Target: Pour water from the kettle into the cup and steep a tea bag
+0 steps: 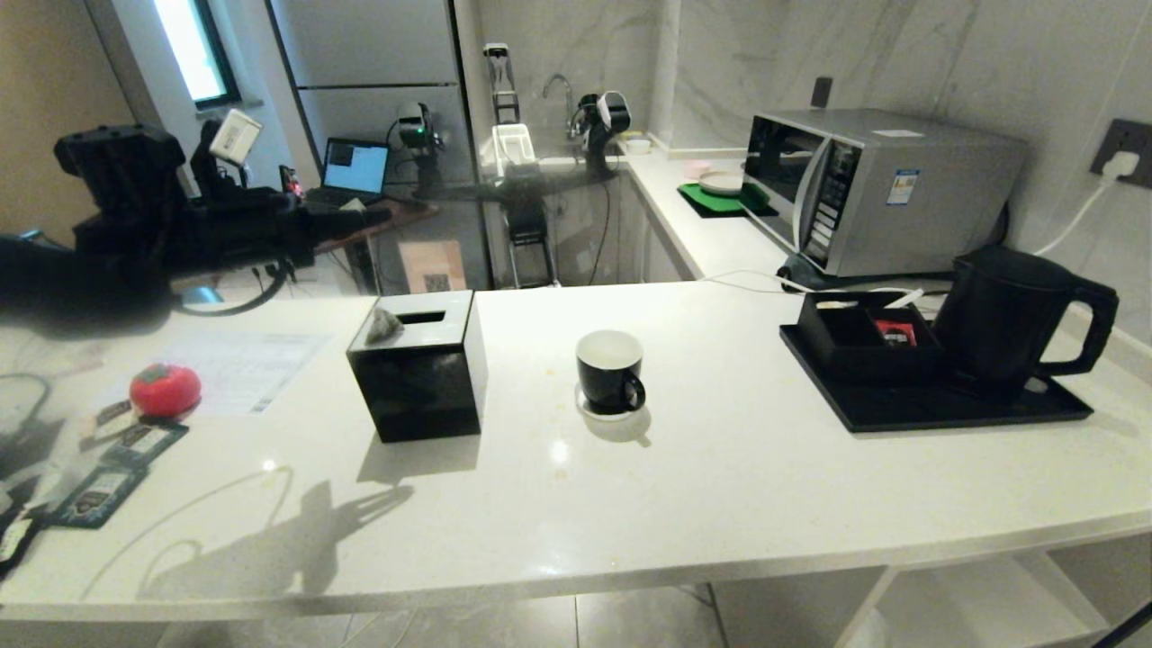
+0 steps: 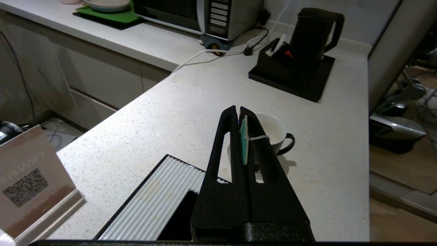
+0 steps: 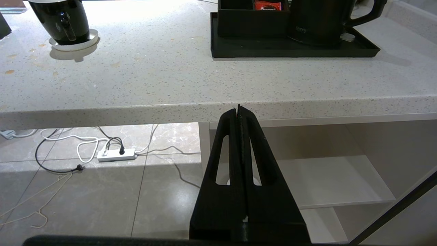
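Our left gripper point(image 2: 239, 111) hangs above the black tissue box point(image 1: 418, 364), fingers clenched on a small green tag with a white string wound around it; the tea bag point(image 1: 384, 326) itself hangs in the air on its string, below the gripper. The one cup stands on its saucer point(image 1: 605, 409), just right of the box, with bare white counter point(image 1: 720, 468) between it and the near edge. Well right of the cup, one black tray point(image 1: 936, 405) carries one kettle point(image 1: 1012, 319) and one divided holder with a red packet point(image 1: 895, 333), the tray close to the counter's right end. Our right gripper point(image 3: 239, 110) waits below the counter's front edge, fingers pressed together on nothing. Far left of the cup lie one red tomato-shaped object point(image 1: 165, 389) and three dark sachets point(image 1: 117, 459).
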